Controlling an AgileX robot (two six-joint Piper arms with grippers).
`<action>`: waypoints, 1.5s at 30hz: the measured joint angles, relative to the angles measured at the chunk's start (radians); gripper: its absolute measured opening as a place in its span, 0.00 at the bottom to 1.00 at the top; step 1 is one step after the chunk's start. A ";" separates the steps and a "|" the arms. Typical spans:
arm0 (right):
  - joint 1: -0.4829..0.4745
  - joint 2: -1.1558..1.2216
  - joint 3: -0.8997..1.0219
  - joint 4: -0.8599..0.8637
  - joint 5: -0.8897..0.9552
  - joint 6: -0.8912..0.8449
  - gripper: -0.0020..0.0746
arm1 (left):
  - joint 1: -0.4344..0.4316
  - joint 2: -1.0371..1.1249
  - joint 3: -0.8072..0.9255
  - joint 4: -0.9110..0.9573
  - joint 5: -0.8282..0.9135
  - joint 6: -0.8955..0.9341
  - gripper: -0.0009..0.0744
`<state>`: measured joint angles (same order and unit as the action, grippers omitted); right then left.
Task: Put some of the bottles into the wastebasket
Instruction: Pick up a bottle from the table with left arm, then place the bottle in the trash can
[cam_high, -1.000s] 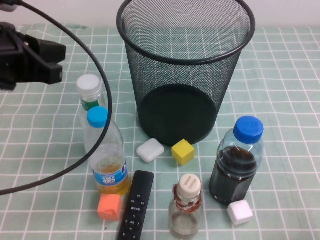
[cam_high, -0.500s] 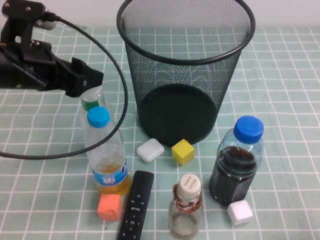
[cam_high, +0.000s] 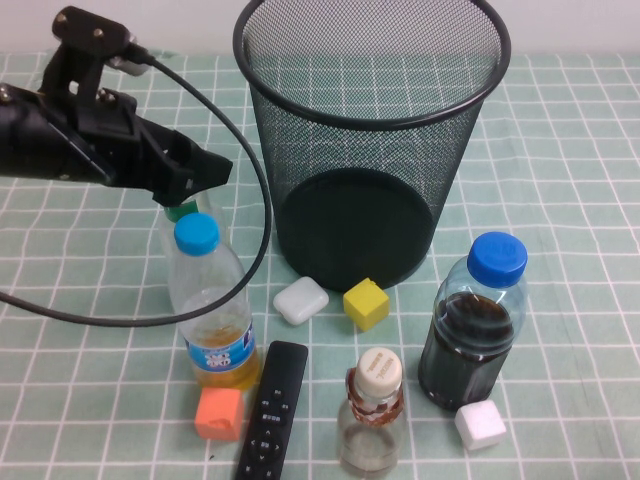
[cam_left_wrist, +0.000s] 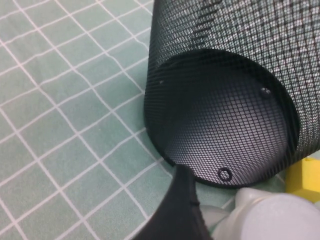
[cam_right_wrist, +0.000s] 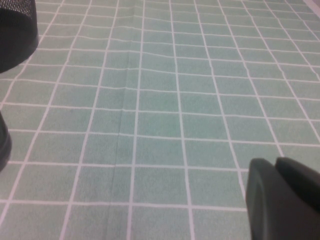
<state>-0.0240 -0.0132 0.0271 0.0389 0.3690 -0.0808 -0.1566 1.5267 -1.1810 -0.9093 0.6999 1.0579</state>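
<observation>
The black wire-mesh wastebasket stands at the back middle of the table and fills the upper right of the left wrist view. The slim clear bottle stands left of it; only its green neck ring shows under my left gripper. The left wrist view shows its white cap beside one black finger, with a gap between them; the gripper is open around the cap. The squat bottle with a beige cap stands at the front middle. My right gripper is out of the high view, low over bare cloth, its fingers together.
A light-blue-capped bottle with yellow liquid stands right in front of the slim bottle. A blue-capped dark bottle stands front right. A remote, an orange cube, a yellow cube, a white case and a white cube lie around them.
My left arm has swung right from the left edge, and its gripper now covers the slim bottle's white cap. Nothing else has moved.
</observation>
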 joint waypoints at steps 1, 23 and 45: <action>0.000 0.000 0.000 0.000 0.000 0.000 0.02 | -0.002 0.002 -0.001 0.000 0.000 0.007 0.75; 0.000 0.000 0.000 0.000 0.000 0.000 0.02 | -0.002 0.049 -0.011 0.037 -0.030 0.019 0.45; 0.000 0.000 0.000 0.000 0.000 0.000 0.02 | -0.048 -0.003 -0.852 0.493 0.426 -0.489 0.45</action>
<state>-0.0240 -0.0132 0.0271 0.0389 0.3690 -0.0808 -0.2046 1.5241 -2.0325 -0.4161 1.1259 0.5689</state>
